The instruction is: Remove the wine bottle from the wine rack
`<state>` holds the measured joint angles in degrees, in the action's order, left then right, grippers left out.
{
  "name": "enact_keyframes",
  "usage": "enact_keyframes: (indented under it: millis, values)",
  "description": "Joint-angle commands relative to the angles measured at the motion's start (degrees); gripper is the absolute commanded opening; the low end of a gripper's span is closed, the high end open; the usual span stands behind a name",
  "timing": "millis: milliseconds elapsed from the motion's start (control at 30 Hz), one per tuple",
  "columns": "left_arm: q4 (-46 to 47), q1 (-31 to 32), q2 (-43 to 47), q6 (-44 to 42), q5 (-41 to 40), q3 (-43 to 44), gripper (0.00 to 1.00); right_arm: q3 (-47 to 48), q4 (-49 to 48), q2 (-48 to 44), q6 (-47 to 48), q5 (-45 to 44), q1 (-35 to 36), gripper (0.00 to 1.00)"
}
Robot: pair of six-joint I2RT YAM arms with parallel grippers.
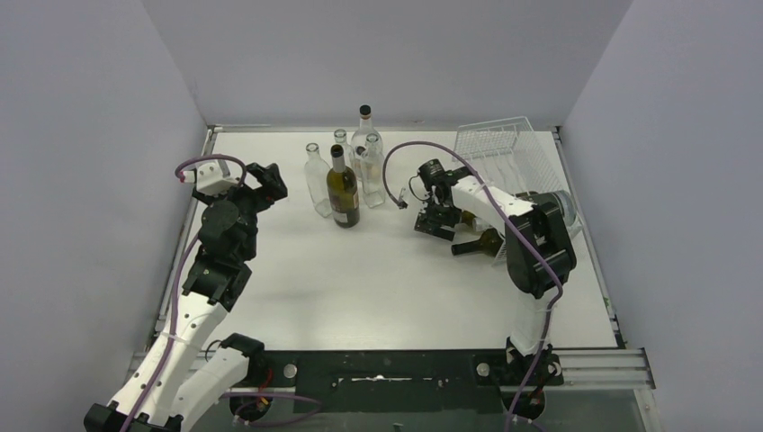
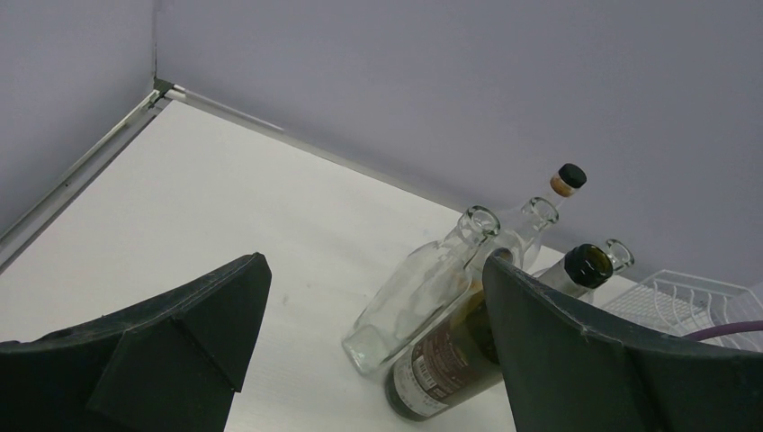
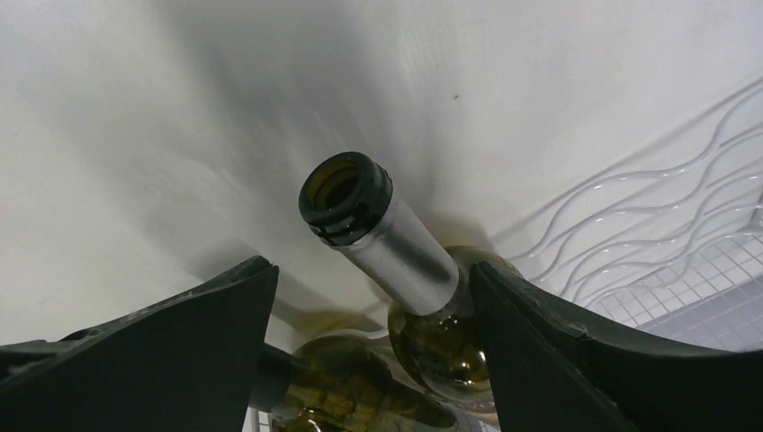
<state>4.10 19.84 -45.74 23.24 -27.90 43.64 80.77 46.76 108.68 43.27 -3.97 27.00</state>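
The white wire wine rack (image 1: 504, 148) stands at the back right; its wavy wires also show in the right wrist view (image 3: 648, 225). A green wine bottle (image 3: 387, 247) with a silver foil neck lies at the rack's near end, mouth pointing away from the rack. My right gripper (image 3: 371, 270) is open, its fingers on either side of the bottle's neck and shoulder; I cannot tell if the right finger touches the glass. In the top view that gripper (image 1: 438, 216) hides the neck. My left gripper (image 1: 261, 184) is open and empty, off to the left.
A second green bottle (image 1: 481, 241) lies beside the first, partly under my right arm. A dark wine bottle (image 1: 343, 189) and several clear glass bottles (image 1: 317, 178) stand at the centre back, also in the left wrist view (image 2: 432, 288). Walls enclose the table.
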Motion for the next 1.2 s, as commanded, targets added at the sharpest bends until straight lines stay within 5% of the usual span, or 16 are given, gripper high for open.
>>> enact_keyframes:
  millis: [0,433,567,967,1167]
  values:
    - [3.1,0.2,0.8,-0.7,-0.3,0.8,0.90,1.4,-1.5,-0.8,2.6,-1.1,-0.4,0.79]
    - [3.1,0.2,0.8,-0.7,-0.4,0.8,0.90,0.3,-3.9,1.4,5.2,-2.7,-0.8,0.71]
    - [3.1,0.2,0.8,-0.6,-0.4,0.7,0.90,-0.3,-4.4,1.4,5.2,-2.3,-1.1,0.60]
    - [3.1,0.2,0.6,-0.5,-0.1,0.7,0.90,-2.8,-6.0,1.0,5.5,-2.6,-1.0,0.60]
    - [3.1,0.2,0.6,-0.5,-0.2,0.7,0.90,-2.8,-6.2,1.0,5.8,-1.8,-1.0,0.51]
